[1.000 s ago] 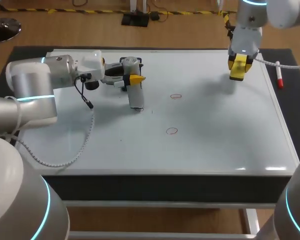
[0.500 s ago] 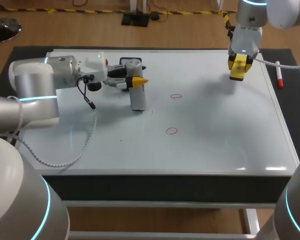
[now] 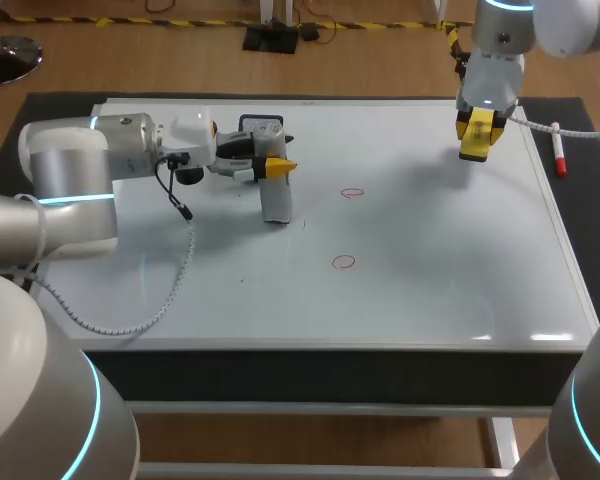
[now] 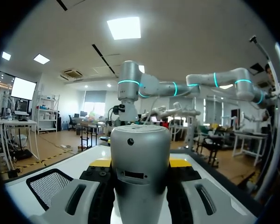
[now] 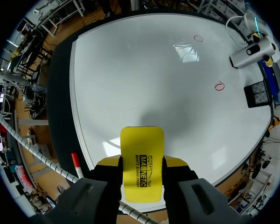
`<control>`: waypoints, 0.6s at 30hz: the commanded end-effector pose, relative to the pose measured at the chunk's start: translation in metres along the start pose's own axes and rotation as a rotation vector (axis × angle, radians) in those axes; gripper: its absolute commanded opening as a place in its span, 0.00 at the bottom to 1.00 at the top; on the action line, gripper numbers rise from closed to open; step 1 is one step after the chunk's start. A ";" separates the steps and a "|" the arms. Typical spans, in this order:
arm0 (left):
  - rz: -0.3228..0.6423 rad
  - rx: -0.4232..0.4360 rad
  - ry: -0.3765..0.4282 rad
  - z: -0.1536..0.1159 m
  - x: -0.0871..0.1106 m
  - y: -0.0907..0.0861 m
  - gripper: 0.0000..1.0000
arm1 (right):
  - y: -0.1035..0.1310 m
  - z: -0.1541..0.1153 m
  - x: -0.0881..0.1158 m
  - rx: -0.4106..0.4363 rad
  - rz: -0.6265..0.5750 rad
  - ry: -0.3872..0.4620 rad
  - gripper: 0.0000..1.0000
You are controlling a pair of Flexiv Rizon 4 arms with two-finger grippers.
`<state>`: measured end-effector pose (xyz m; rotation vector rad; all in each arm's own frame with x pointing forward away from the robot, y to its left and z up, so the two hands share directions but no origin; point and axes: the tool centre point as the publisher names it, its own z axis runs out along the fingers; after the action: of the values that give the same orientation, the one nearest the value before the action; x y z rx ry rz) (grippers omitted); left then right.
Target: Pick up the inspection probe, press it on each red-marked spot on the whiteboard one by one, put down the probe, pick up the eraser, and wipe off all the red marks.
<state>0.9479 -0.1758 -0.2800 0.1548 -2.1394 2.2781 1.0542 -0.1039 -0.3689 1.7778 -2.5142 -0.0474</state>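
Head view: our left gripper (image 3: 270,162) clamps the probe (image 3: 276,200); we should set it squarely on the red mark (image 3: 352,193) nearer the whiteboard's (image 3: 430,260) far edge. Our right gripper (image 5: 141,169) clamps the eraser (image 5: 142,147).

Head camera sits high behind the robot, looking down over the flat white whiteboard (image 3: 430,290). Left wrist camera rides low, facing level across it, right up against the silver cylindrical probe (image 4: 140,163). Right wrist camera looks down from above, yellow rectangular eraser (image 5: 141,163) close in front, and shares both small red circle marks (image 5: 219,86) with the head view.
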 end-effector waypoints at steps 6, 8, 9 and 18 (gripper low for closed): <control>0.003 0.004 0.001 0.000 -0.001 0.002 0.00 | -0.001 -0.001 0.001 0.001 -0.002 0.002 0.00; 0.003 0.004 0.001 0.000 0.000 0.002 0.00 | -0.001 -0.001 0.001 0.001 -0.002 0.002 0.00; 0.003 0.004 0.001 0.000 0.000 0.002 0.00 | -0.001 -0.001 0.001 0.001 -0.002 0.002 0.00; 0.009 0.000 -0.008 -0.002 0.002 -0.005 0.00 | -0.001 -0.001 0.001 0.001 -0.002 0.002 0.00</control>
<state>0.9476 -0.1752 -0.2786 0.1502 -2.1412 2.2848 1.0542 -0.1039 -0.3689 1.7778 -2.5142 -0.0474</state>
